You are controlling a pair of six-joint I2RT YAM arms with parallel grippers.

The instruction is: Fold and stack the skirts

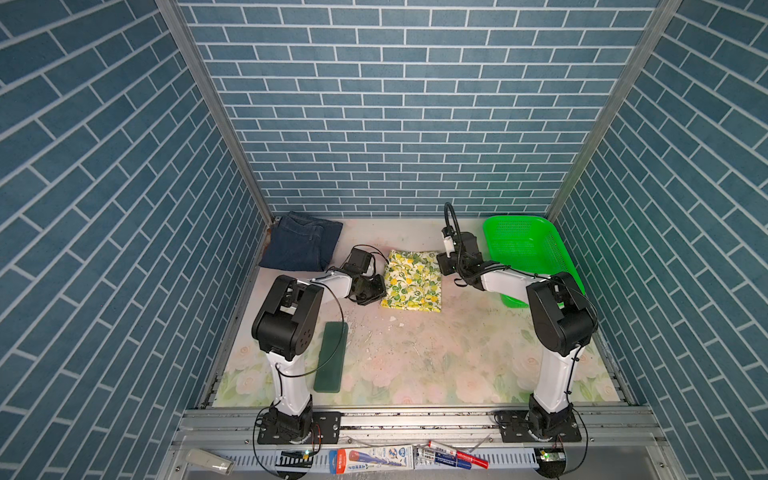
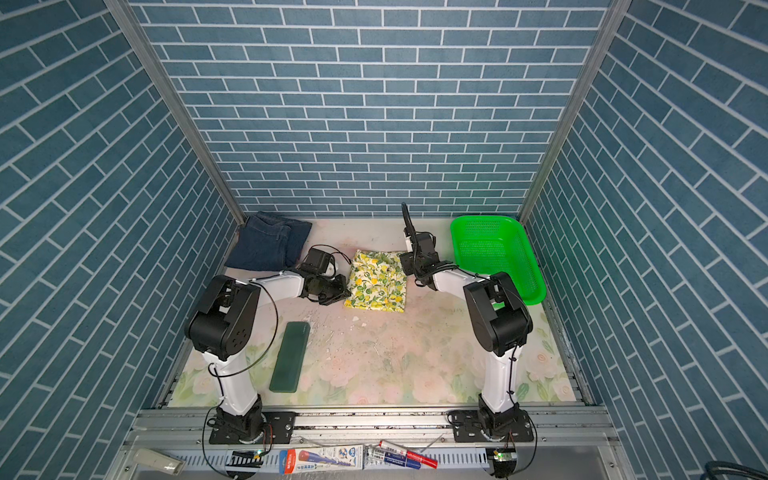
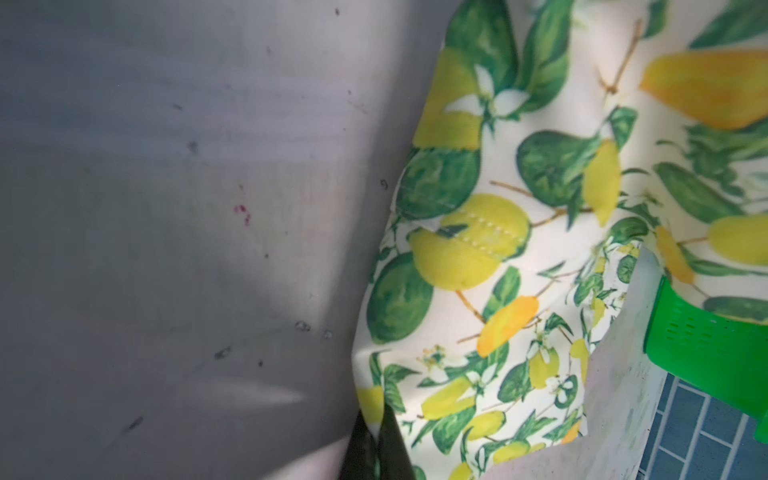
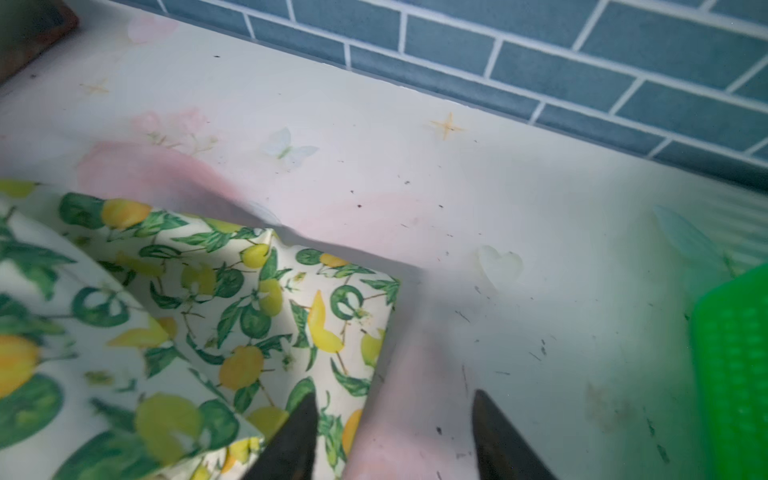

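Observation:
The lemon-print skirt (image 1: 413, 282) (image 2: 378, 282) lies folded in a rough rectangle at the middle back of the table. My left gripper (image 1: 371, 289) (image 2: 338, 291) sits low at its left edge. In the left wrist view this gripper (image 3: 376, 415) is shut, pinching the skirt's (image 3: 498, 249) hem. My right gripper (image 1: 443, 266) (image 2: 405, 264) is at the skirt's far right corner. It (image 4: 395, 395) stands open, one finger over the cloth (image 4: 208, 311) and the other over bare table. The folded denim skirt (image 1: 301, 245) (image 2: 270, 245) rests in the back left corner.
A green mesh basket (image 1: 528, 245) (image 2: 494, 249) (image 4: 735, 374) stands tilted at the back right, close to my right arm. A flat dark green pad (image 1: 331, 357) (image 2: 291, 357) lies front left. Blue brick walls close in three sides.

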